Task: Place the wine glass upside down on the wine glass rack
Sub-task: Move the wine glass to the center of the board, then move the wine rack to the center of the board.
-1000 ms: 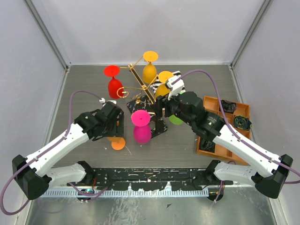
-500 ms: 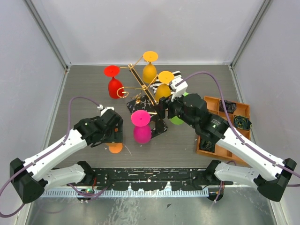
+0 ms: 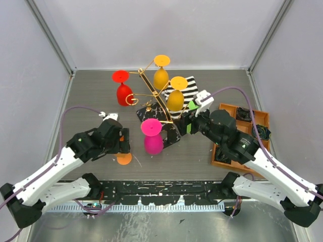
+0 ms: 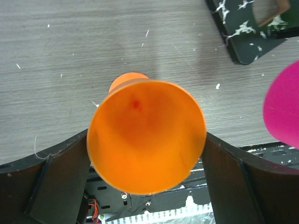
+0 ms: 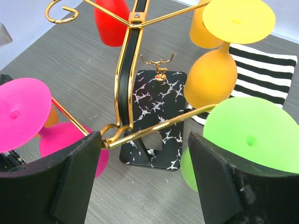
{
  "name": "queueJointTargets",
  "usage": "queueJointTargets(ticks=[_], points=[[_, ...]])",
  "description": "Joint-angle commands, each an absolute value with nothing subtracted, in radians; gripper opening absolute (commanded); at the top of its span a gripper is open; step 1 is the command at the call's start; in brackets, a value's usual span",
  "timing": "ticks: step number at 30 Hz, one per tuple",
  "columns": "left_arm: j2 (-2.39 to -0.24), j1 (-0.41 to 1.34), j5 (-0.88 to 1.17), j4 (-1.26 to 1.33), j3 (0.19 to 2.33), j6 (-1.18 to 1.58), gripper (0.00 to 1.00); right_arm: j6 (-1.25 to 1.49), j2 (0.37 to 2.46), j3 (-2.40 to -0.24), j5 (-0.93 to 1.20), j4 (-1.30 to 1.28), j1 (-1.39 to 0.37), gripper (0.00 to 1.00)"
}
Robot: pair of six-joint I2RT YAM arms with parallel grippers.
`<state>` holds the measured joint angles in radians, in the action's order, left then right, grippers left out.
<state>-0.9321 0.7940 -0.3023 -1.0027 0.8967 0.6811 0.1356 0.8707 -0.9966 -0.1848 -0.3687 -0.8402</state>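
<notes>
Where overhead shows only foot (image 3: pixel 123 159), orange glass (image 4: pixel 146 140) inside left claw (image 4: pixel 147 134)

Bright, even light, faint soft shadows; the left fingers (image 4: pixel 51 186) look slightly blurred.

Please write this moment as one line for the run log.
left gripper: around orange glass, grip unclear | right gripper: open beside green glass | green glass: hangs upside down on wine glass rack
</notes>
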Motion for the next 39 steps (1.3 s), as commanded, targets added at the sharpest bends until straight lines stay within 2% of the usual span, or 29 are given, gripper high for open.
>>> queueJointTargets(ticks=[1, 6, 13, 25, 34, 39], points=[[-0.852, 0.797, -0.281, -0.977, 0.935, 0.598, 0.98, 0.115, 0.776, -0.935, -0.156, -0.344, -0.836, 0.82], [-0.808, 0.798, -0.353, -1.059, 0.975, 0.598, 0.98, 0.14, 0.674, -0.85, -0.097, -0.249, -0.836, 0.87], [-0.758, 0.797, -0.424, -1.121, 1.049, 0.574, 0.98, 0.156, 0.628, -0.782, 0.015, -0.227, -0.835, 0.87], [-0.5, 0.797, -0.511, -0.977, 0.996, 0.493, 0.98, 0.145, 0.353, -0.541, 0.107, -0.078, -0.837, 0.87], [-0.403, 0.796, -0.545, -0.912, 0.904, 0.464, 0.98, 0.132, 0.377, -0.457, 0.298, 0.035, -0.836, 0.87], [-0.417, 0.797, -0.557, -0.918, 0.893, 0.462, 0.98, 0.242, 0.448, -0.38, 0.309, 0.194, -0.865, 0.84]])
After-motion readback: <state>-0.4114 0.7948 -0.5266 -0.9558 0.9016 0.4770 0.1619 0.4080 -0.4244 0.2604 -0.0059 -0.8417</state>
